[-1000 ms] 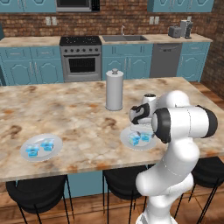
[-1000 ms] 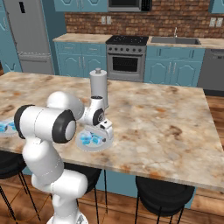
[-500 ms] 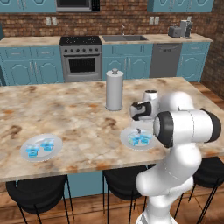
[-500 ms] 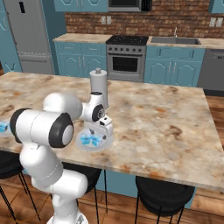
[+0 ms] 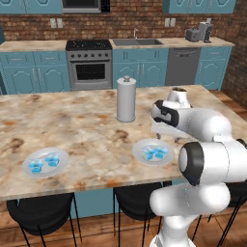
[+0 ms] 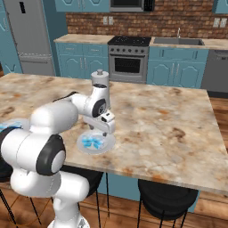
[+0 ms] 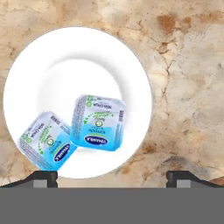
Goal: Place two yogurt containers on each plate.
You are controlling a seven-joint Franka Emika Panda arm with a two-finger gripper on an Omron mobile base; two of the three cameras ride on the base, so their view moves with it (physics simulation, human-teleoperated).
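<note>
The gripper [image 7: 112, 177] hovers empty with fingers spread wide over the right plate [image 5: 140, 147], where two yogurt cups [image 5: 155, 153] lie, the left plate [image 5: 29, 169] already bearing two more cups [image 5: 44, 162].

Two pale round plates on marble counter. Near plate [image 7: 131, 65]: two blue yogurt cups, one [image 7: 98, 122] toward centre, other [image 7: 46, 144] near the rim, corners touching. Far plate [image 5: 29, 170], well apart to the left: two blue cups [image 5: 44, 162] side by side.
</note>
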